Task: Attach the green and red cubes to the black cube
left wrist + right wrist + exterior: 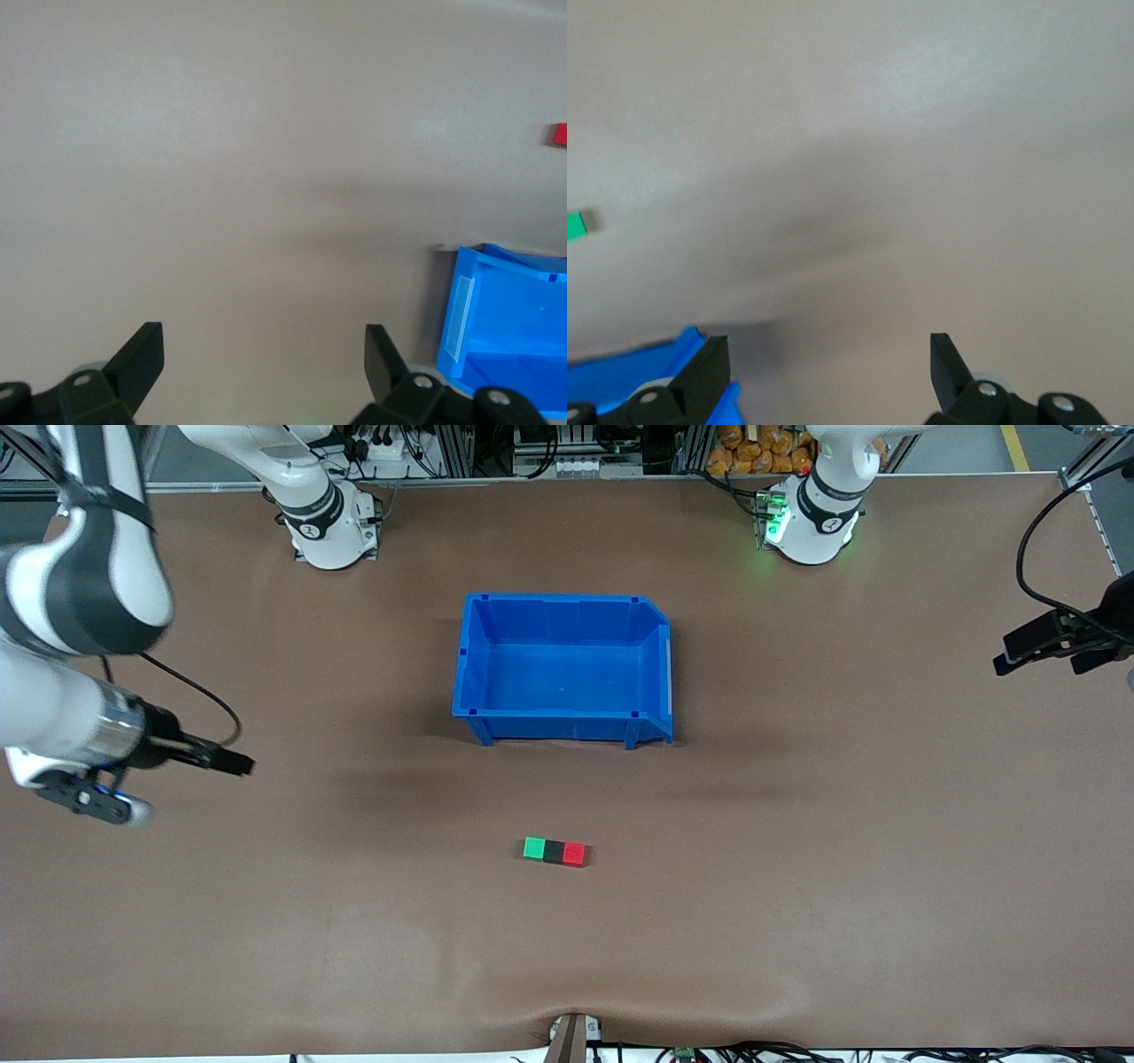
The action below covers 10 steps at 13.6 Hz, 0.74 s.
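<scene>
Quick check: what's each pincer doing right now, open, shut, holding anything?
Left pincer: open, empty, over bare table at the left arm's end.
Right pincer: open, empty, over bare table at the right arm's end.

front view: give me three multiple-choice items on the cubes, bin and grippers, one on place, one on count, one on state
1. Where is the black cube?
A. in the bin
B. between the green cube and the red cube, touching both
C. held by a gripper

2. How many cubes lie on the table?
A. two
B. three
C. five

3. How do the grippers stand?
A. both open, holding nothing
B. both shut on cubes
C. one inside the bin

Answers:
1 B: the three cubes form one row, nearer the front camera than the bin.
2 B: green, black and red, no others show.
3 A: the left gripper and the right gripper hang over bare table at their own ends, fingers spread in both wrist views.
</scene>
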Each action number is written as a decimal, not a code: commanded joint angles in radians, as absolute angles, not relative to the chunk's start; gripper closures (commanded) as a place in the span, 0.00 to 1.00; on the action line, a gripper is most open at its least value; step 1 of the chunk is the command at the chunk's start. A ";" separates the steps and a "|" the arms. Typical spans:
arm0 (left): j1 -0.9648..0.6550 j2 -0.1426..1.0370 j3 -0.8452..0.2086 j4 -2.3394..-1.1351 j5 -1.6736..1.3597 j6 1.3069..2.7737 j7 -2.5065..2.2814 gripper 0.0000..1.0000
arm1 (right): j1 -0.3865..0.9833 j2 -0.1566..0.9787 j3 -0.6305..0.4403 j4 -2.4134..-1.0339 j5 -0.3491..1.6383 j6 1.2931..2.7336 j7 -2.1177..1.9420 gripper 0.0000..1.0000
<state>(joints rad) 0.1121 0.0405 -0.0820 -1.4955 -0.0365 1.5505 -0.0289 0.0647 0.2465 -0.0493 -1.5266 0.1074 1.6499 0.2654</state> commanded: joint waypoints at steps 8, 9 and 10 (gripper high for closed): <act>0.120 0.020 -0.091 -1.473 -0.012 1.516 -0.069 0.00 | -0.032 0.002 -0.020 -1.583 0.058 1.467 0.006 0.00; 0.117 0.020 -0.097 -1.471 -0.012 1.516 -0.075 0.00 | -0.032 -0.014 -0.018 -1.583 0.058 1.447 0.006 0.00; 0.114 0.020 -0.097 -1.471 -0.012 1.516 -0.072 0.00 | -0.031 -0.027 -0.017 -1.585 0.055 1.433 0.006 0.00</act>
